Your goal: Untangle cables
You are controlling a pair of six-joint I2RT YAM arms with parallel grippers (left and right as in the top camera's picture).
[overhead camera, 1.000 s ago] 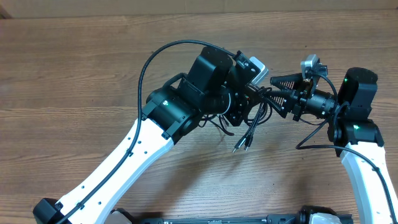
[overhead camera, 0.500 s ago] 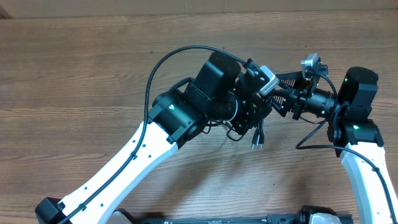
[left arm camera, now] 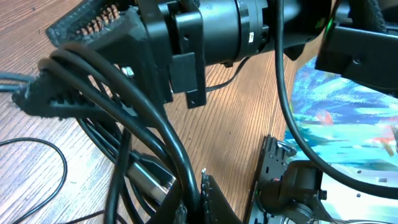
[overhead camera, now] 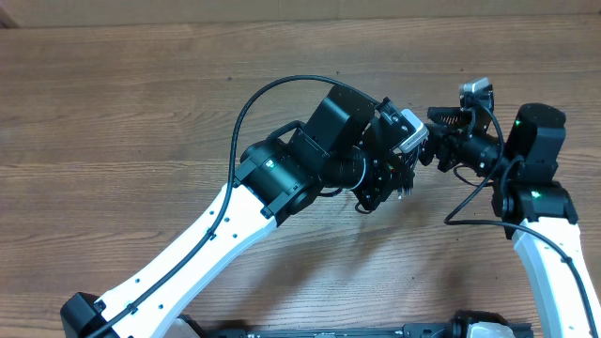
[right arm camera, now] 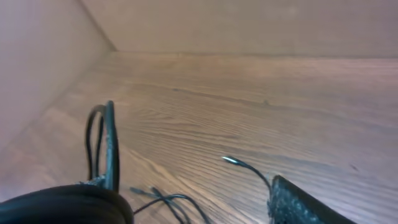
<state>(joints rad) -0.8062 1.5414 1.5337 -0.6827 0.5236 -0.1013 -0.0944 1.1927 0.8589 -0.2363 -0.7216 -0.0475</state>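
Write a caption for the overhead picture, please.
Two robot arms meet over a wooden table: left gripper pinching thin black cables, right gripper open.

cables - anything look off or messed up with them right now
The cables hang in a bunched loop above the table, pinched in the left gripper and running between the open jaws of the right gripper, so they may be snagged there. No damage shows.

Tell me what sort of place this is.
Probably a robotics test bench, not a home: a bare wood-grain table backed by plain brown board, a white left arm and right arm working over it, and black cables bunched between them.
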